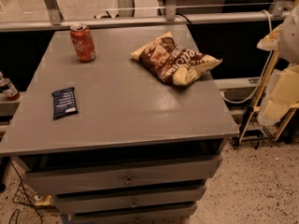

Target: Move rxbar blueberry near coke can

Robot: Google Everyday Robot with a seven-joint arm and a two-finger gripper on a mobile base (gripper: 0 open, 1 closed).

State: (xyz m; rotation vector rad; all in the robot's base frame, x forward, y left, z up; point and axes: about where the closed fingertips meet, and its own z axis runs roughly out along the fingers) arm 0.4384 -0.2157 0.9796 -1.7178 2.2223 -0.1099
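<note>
Rxbar blueberry (64, 102) on table (140, 120), well apart from gripper (282, 94) at right edge, which is open.

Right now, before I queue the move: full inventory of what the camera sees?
rxbar blueberry: 1, dark navy, lying flat at the tabletop's front left
coke can: 1, red-orange with silver top, upright at back left
chip bag: 1, brown and cream, lying at back right
table: 1, grey, centre of view
drawers: 3, grey, stacked under the tabletop
bottle: 1, dark with red label, off the table at the left edge
cable: 1, pale, behind the table's right side
pale shape: 1, whitish, right edge, the arm's gripper
end effector: the pale shape at the right edge, nothing over the table
</note>
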